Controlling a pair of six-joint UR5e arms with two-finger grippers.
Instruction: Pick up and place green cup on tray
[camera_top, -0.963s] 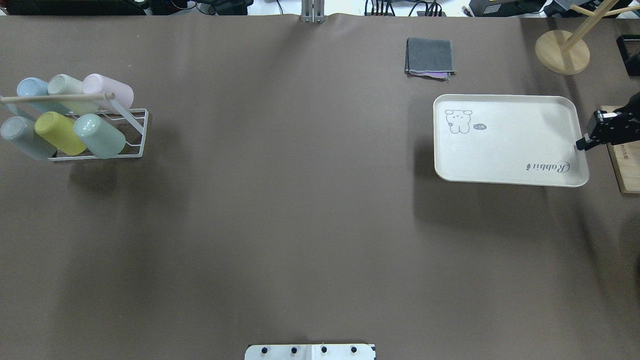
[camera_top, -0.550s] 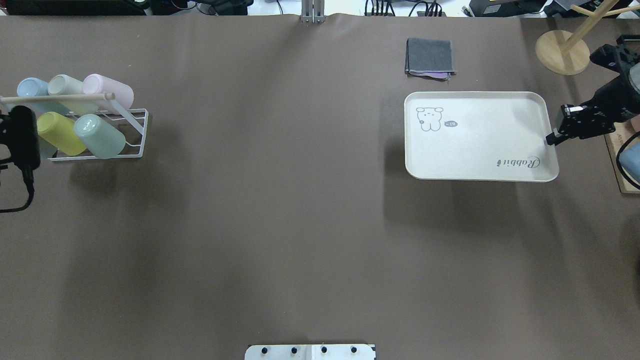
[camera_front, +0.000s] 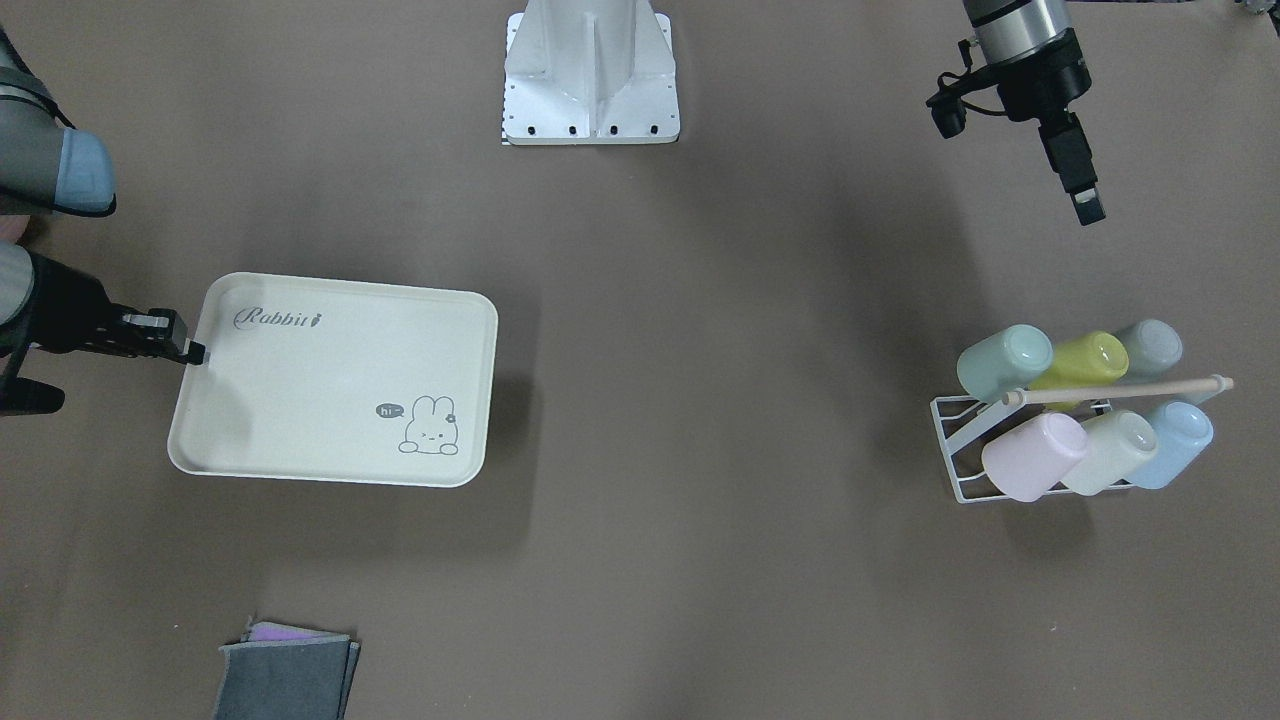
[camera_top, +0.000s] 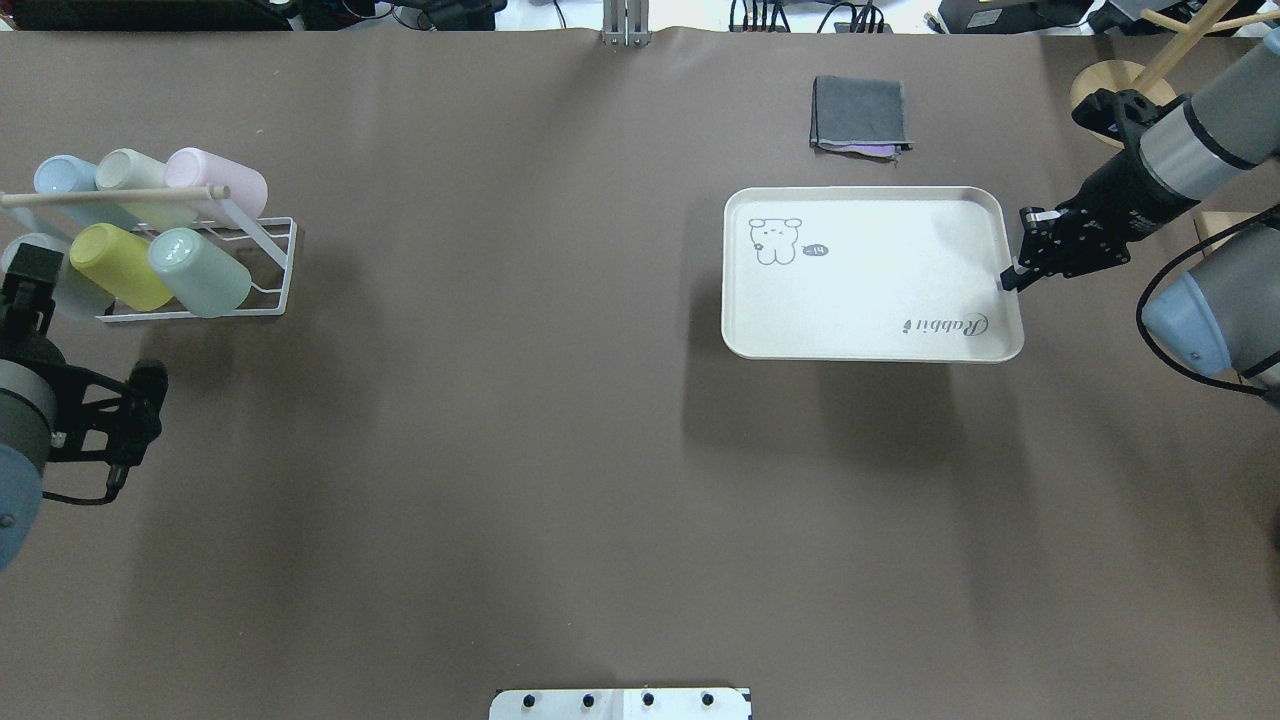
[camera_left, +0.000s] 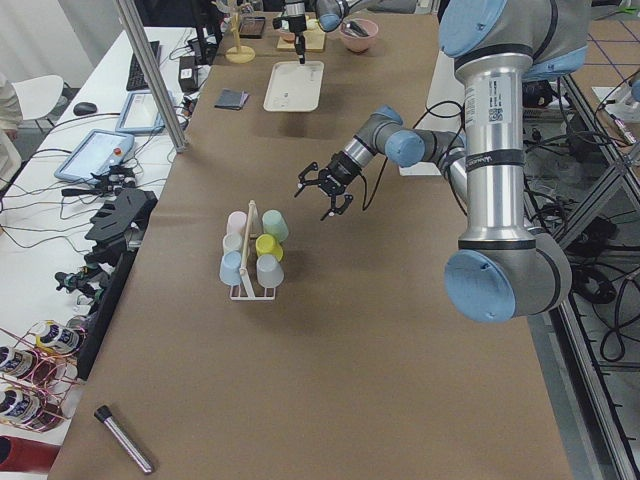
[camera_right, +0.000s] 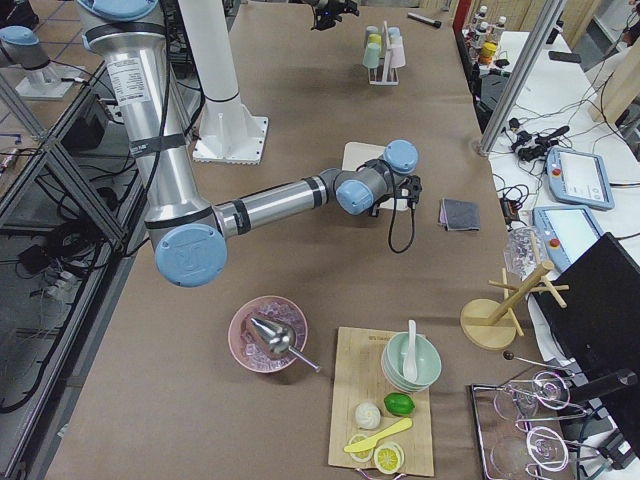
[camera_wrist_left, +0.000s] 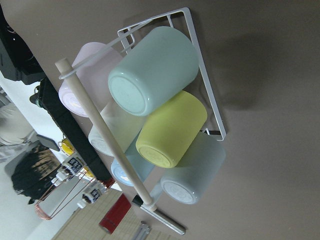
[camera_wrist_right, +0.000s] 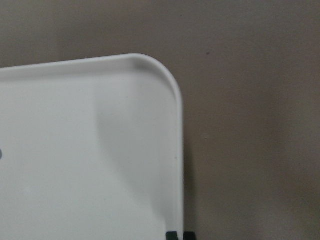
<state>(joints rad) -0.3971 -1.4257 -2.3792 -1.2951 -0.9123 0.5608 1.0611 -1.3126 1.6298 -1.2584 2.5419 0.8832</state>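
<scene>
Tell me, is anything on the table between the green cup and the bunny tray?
No. In the overhead view, past the wire rack holding the green cup, only bare brown table stretches to the tray.

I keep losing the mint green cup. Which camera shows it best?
The left wrist view: the green cup is large, base toward the camera. Overhead and front views show it small; side views, tiny; right wrist, none.

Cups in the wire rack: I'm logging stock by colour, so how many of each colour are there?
green cup: 1
yellow-green cup: 1
grey cup: 1
pink cup: 1
cream cup: 1
blue cup: 1
Total: 6
</scene>
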